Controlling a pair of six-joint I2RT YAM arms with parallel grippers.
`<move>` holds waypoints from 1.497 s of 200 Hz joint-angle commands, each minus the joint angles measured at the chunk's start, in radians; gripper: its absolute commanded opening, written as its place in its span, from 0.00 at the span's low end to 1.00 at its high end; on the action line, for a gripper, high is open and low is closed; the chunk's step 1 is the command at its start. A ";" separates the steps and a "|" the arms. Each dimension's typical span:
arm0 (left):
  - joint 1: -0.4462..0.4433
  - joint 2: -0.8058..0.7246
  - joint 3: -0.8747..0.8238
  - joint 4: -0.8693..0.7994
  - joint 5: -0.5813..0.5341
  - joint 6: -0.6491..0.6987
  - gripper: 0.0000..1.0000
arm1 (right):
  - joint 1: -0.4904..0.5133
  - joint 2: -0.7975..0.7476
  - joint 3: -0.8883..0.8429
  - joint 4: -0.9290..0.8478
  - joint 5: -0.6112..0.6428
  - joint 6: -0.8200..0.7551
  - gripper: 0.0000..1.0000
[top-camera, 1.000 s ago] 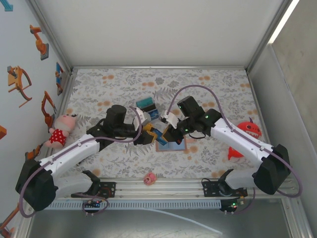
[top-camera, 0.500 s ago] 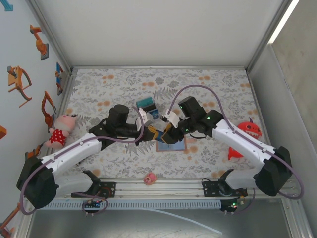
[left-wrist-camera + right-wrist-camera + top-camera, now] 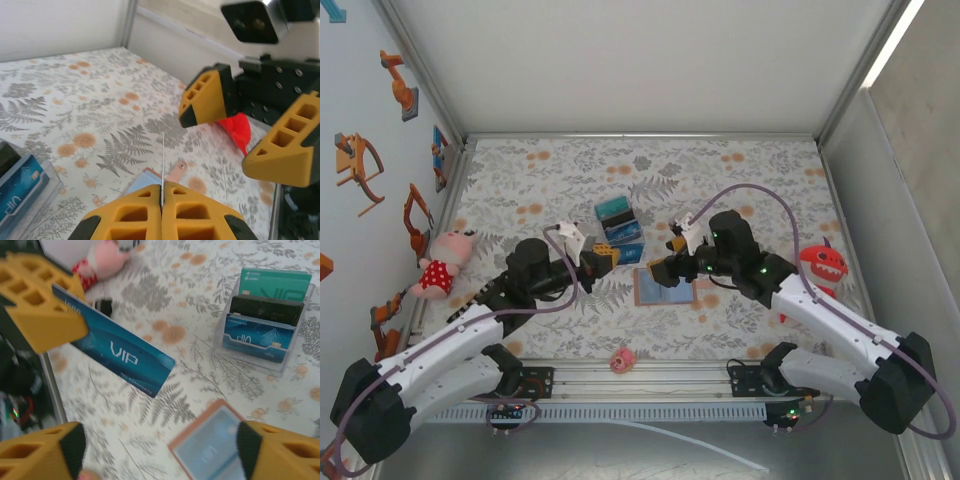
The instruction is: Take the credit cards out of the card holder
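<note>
My left gripper (image 3: 608, 256) is shut on a blue VIP credit card (image 3: 120, 356), which hangs above the table left of the card holder. In the left wrist view the card (image 3: 163, 160) is edge-on between the shut fingers (image 3: 130, 210). The tan card holder (image 3: 665, 289) lies open on the floral mat, its pale blue pockets (image 3: 215, 447) facing up. My right gripper (image 3: 664, 268) stands open high above the holder's left part, with nothing between its fingers (image 3: 42, 455). It faces the held card across a small gap.
A clear stand (image 3: 619, 221) behind the holder carries teal, black and blue cards (image 3: 267, 315). A pink plush (image 3: 442, 262) lies at the left wall and a red toy (image 3: 820, 266) at the right. A small pink toy (image 3: 622, 360) sits near the front rail.
The right gripper has opened, let go of the card and drawn back to the right. The left gripper has shut on the card and pulled it left, away from the holder.
</note>
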 commanded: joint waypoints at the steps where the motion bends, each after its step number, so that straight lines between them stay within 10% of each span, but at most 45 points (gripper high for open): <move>1: 0.002 -0.029 -0.019 0.156 -0.083 -0.133 0.00 | -0.008 -0.043 -0.083 0.319 0.023 0.194 0.99; 112: 0.000 0.017 -0.061 0.509 -0.041 -0.403 0.00 | -0.036 0.126 -0.089 0.824 -0.208 0.434 0.81; 198: 0.000 0.038 -0.060 0.563 -0.050 -0.417 0.00 | -0.037 0.246 0.010 0.964 -0.420 0.525 0.31; 220: 0.002 0.039 -0.062 0.562 -0.060 -0.416 0.00 | -0.037 0.259 0.022 0.970 -0.450 0.543 0.00; 239: 0.003 0.038 -0.066 0.558 -0.072 -0.416 0.00 | -0.037 0.261 0.019 0.969 -0.441 0.548 0.00; 299: 0.027 -0.077 0.013 0.230 -0.063 -0.247 0.66 | -0.049 0.253 -0.005 0.941 -0.445 0.530 0.00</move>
